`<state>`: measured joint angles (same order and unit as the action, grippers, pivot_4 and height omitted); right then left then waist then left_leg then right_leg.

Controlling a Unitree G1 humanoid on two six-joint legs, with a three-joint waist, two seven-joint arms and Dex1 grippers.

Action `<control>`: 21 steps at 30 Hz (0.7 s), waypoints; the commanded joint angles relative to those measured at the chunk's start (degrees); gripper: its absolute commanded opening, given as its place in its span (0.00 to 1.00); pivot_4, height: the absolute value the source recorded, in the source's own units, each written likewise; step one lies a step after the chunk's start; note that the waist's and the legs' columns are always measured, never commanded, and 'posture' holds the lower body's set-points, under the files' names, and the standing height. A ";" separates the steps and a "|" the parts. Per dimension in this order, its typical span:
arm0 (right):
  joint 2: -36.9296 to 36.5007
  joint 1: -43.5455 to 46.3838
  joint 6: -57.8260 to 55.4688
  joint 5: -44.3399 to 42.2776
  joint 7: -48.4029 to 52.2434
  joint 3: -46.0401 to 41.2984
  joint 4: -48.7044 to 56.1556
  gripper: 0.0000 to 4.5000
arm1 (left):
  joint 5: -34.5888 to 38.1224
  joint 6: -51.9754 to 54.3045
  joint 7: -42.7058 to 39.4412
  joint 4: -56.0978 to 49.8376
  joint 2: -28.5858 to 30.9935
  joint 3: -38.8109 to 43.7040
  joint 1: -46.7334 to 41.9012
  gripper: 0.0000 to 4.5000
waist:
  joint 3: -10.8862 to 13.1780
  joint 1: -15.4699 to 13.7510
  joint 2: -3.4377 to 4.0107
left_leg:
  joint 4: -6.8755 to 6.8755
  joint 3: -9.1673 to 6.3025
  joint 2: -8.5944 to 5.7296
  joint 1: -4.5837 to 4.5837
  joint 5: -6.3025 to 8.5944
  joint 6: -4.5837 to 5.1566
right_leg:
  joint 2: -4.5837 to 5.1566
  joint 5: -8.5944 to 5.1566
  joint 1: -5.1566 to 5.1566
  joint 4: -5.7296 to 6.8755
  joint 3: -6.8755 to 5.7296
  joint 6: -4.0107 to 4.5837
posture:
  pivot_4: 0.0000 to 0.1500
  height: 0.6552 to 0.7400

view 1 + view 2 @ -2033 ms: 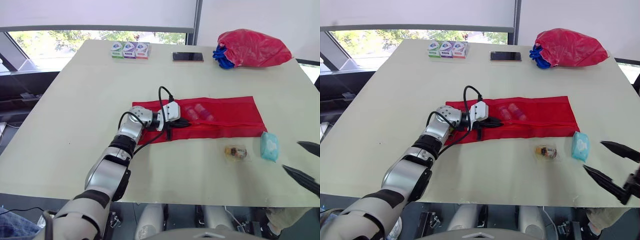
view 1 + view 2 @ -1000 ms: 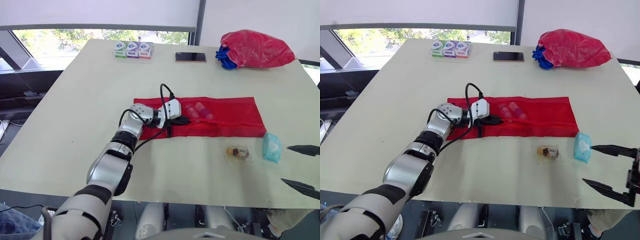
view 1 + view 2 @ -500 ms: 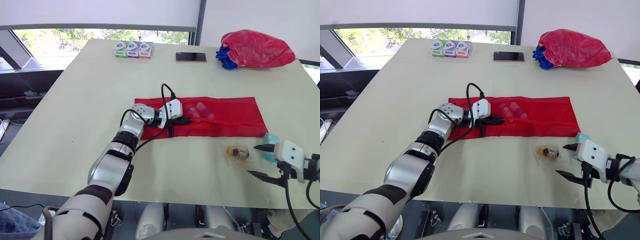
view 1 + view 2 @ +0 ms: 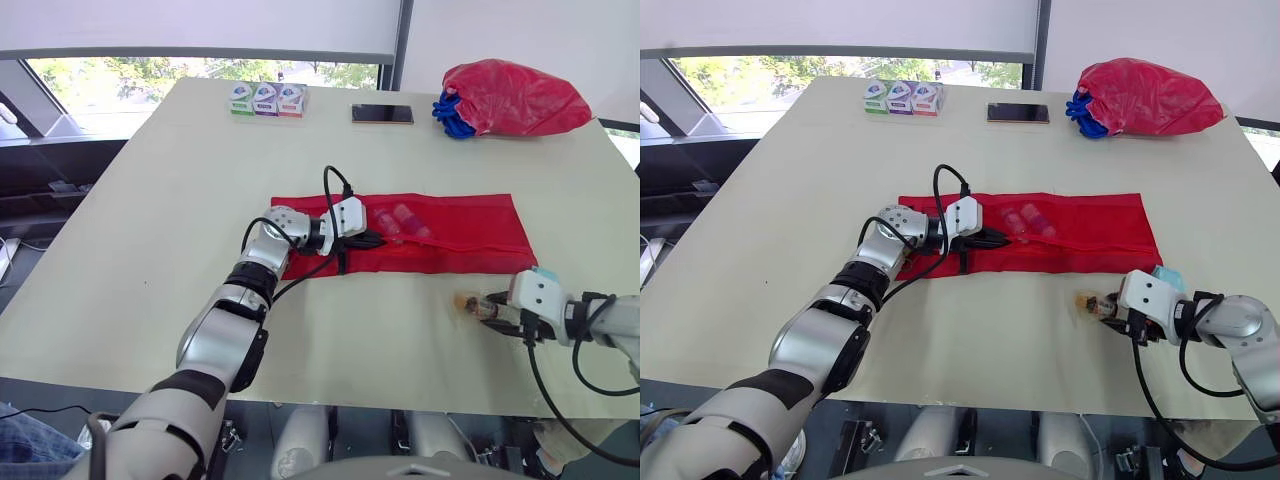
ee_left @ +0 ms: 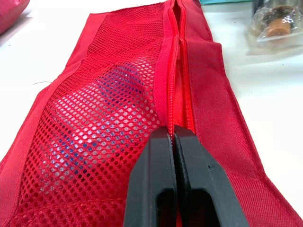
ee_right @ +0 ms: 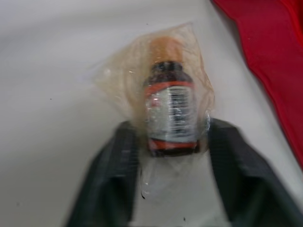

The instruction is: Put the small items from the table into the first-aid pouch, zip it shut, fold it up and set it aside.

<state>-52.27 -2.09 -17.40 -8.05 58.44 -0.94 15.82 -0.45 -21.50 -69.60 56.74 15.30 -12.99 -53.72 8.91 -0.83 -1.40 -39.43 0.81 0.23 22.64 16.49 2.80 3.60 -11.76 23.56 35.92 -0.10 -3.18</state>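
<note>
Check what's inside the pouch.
Two small bottles show through the pouch's mesh. Anything under the solid red strip beside the zip is covered.

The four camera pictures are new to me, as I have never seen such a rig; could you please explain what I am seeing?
This is a humanoid robot with two arms, each ending in a two-fingered gripper. The two wide pictures come from cameras in its head, looking down at the table; the two close-ups come from a camera on each wrist. On the table lie a red mesh pouch with vials inside, a teal packet, a phone, three small boxes and a red bag. The left gripper is shut on the pouch at its zipper. The right gripper is open, its fingers either side of a small wrapped bottle.
</note>
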 commanded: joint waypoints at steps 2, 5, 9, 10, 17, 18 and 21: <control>1.55 0.91 -9.72 -5.69 -2.32 -2.80 6.05 0.19 | 0.65 0.15 0.15 -2.33 0.05 1.13 -0.64 0.00 | 0.00 0.01 0.00 | 0.00 -0.01 0.01 0.00 0.00 0.00 | 0.00 0.00 0.00 0.00 0.00 0.00 | 1.00 1.00; 3.77 2.92 -18.60 -9.48 -5.57 -2.78 11.12 0.19 | 0.83 0.42 0.16 -2.62 -0.02 1.22 -0.51 0.00 | 0.00 0.01 0.00 | 0.00 -0.03 0.05 0.00 0.00 0.00 | 0.00 0.00 0.00 0.02 -0.01 0.01 | 1.00 1.00; 6.79 10.54 -31.65 -9.25 -12.46 1.94 14.89 0.19 | 1.18 0.82 0.03 -3.55 -0.43 1.32 -0.14 0.00 | 0.00 0.09 0.01 | -0.02 -0.03 0.09 -0.01 0.00 0.00 | 0.01 0.01 0.01 0.04 -0.01 0.01 | 1.00 1.00; 7.78 12.41 -33.97 -9.04 -13.96 3.32 15.32 0.19 | 1.38 1.09 -0.17 -4.03 -0.60 1.35 0.03 0.00 | 0.00 0.06 0.01 | -0.02 -0.03 0.09 0.00 0.00 0.00 | 0.01 0.01 0.01 0.04 -0.01 0.01 | 1.00 1.00; 16.14 23.83 -44.22 -5.71 -23.74 13.45 13.02 0.19 | 2.27 3.65 -1.36 -9.88 -2.07 0.84 2.67 0.00 | -0.01 0.04 0.03 | -0.01 -0.10 0.06 0.08 0.00 0.00 | 0.02 0.01 0.04 0.02 -0.07 0.02 | 1.00 1.00; 17.31 24.86 -45.44 -5.18 -25.10 14.57 12.38 0.19 | 2.38 4.15 -1.38 -10.81 -2.43 0.77 2.90 0.00 | -0.01 -0.02 0.02 | 0.00 -0.10 0.05 0.11 0.00 0.00 | 0.03 0.01 0.06 0.02 -0.06 0.02 | 1.00 1.00; 21.59 27.04 -49.09 -4.92 -29.06 14.51 11.02 0.19 | 2.50 5.47 -1.83 -13.44 -3.13 0.51 3.84 0.00 | -0.01 -0.05 0.02 | -0.01 -0.15 -0.03 0.14 0.00 0.00 | 0.04 0.01 0.05 0.02 -0.10 0.02 | 1.00 1.00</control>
<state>-32.17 23.57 -64.62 -13.66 32.18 14.51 26.58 0.32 -16.51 -70.92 47.30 13.00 -12.26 -49.85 8.90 -0.89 -1.38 -39.44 0.65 0.19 22.78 16.49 2.80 3.63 -11.75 23.61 35.93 -0.21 -3.16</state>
